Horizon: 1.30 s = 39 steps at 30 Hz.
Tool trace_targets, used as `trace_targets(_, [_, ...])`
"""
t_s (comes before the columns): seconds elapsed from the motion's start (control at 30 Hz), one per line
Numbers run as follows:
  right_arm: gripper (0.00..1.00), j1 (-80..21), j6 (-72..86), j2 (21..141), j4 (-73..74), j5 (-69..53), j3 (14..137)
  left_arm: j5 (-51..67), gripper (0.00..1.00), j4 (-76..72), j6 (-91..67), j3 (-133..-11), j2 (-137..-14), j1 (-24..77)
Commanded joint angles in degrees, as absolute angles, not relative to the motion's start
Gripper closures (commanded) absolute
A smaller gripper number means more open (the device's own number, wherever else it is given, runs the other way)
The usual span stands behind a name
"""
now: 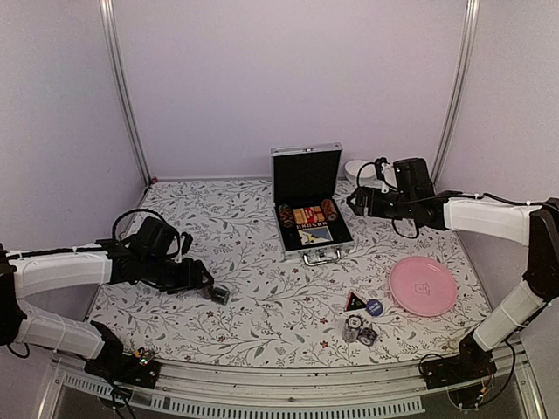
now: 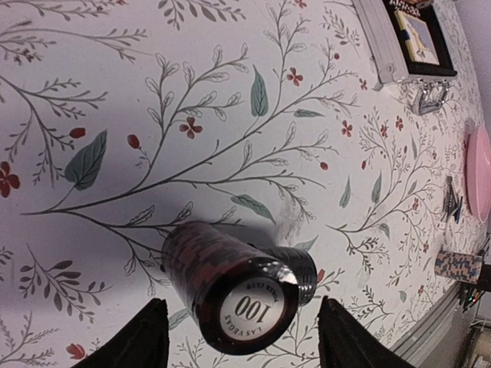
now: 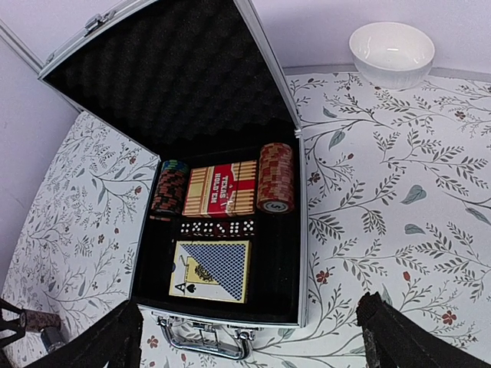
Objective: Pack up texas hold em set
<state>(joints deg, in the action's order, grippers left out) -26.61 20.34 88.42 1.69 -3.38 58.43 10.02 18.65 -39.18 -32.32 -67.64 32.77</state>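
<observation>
The left hand (image 2: 242, 341) is straddling the dark chip stack (image 2: 230, 295) lying on the desk (image 2: 230, 115), well apart from the open case (image 3: 176, 77). Its fingers (image 2: 138, 337) are seemingly not yet touching it, so pinching and lifting comes next. The right hand (image 3: 253, 345) is hovering wide and empty to the right of the case.

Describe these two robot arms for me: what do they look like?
The left arm and right arm are smooth white tubes joined by chunky black joints. Thin black cables loop around each wrist. The left end effector and right end effector are black, each with two blunt fingers.
</observation>
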Motion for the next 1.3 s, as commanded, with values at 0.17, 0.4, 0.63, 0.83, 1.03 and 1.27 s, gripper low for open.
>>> trace_targets(0.17, [0.01,-27.0,19.4,85.2,0.5,0.0,57.5,3.8,0.41,19.2,-35.8,-36.5,-72.2,36.0])
trace_targets(0.4, [0.01,-27.0,20.0,85.4,0.5,0.1,57.4,2.6,0.56,19.6,-35.0,-37.1,-73.0,36.8])
trace_targets(0.63, [0.01,-27.0,20.3,84.9,0.5,0.1,57.0,2.5,0.49,19.6,-35.7,-37.0,-73.7,37.2])
trace_targets(0.83, [0.01,-27.0,20.7,84.6,0.5,0.0,56.6,2.0,0.40,19.6,-35.7,-37.3,-74.8,37.4])
trace_targets(1.03, [0.01,-27.0,20.4,84.0,0.5,0.0,56.7,1.9,0.53,18.8,-35.7,-37.0,-75.7,37.7])
trace_targets(1.27, [0.01,-27.2,19.9,83.0,1.5,-5.3,58.3,0.4,0.84,19.0,-35.5,-37.7,-73.8,38.1])
